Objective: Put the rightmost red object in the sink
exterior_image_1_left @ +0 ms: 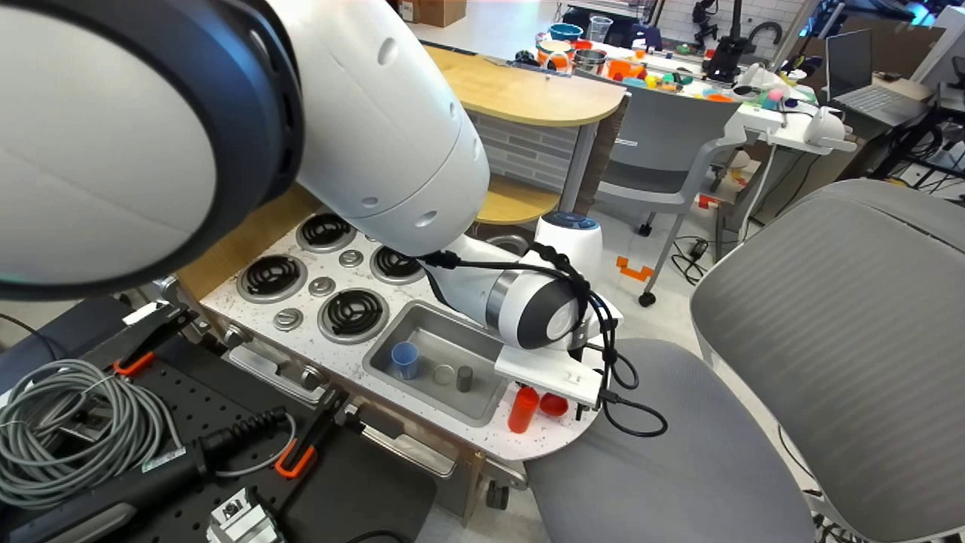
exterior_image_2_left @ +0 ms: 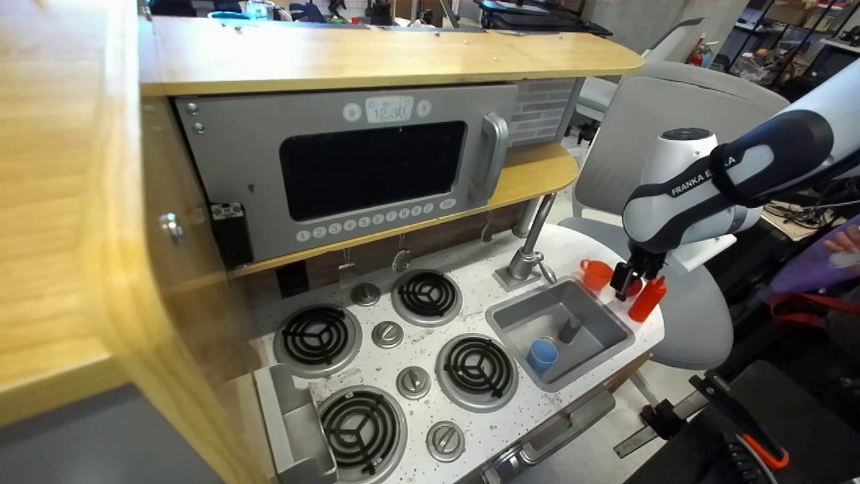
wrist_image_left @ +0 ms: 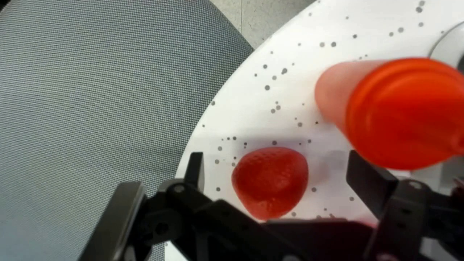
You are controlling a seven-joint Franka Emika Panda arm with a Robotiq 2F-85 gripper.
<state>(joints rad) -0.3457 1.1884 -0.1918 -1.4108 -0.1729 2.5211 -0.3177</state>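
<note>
The rightmost red object is a small, rounded, strawberry-like red piece (wrist_image_left: 270, 181) on the white countertop near its curved edge. It also shows in both exterior views (exterior_image_1_left: 553, 406) (exterior_image_2_left: 635, 288), partly behind the gripper in one of them. My gripper (wrist_image_left: 277, 174) is open around it; the piece lies between the two fingers with a gap on each side. In an exterior view the gripper (exterior_image_2_left: 633, 279) points down at the counter beside the red bottle. The grey sink (exterior_image_1_left: 467, 348) lies beside the gripper and shows whole in an exterior view (exterior_image_2_left: 537, 314), with its silver faucet (exterior_image_2_left: 525, 259).
A red squeeze bottle (exterior_image_1_left: 522, 411) stands close to my right finger in the wrist view (wrist_image_left: 406, 116). A red-orange cup (exterior_image_2_left: 595, 274) stands by the sink's corner. A blue cup (exterior_image_2_left: 541, 355) and a grey cylinder (exterior_image_2_left: 570, 329) are in the sink. A grey chair (exterior_image_1_left: 641, 452) adjoins the counter.
</note>
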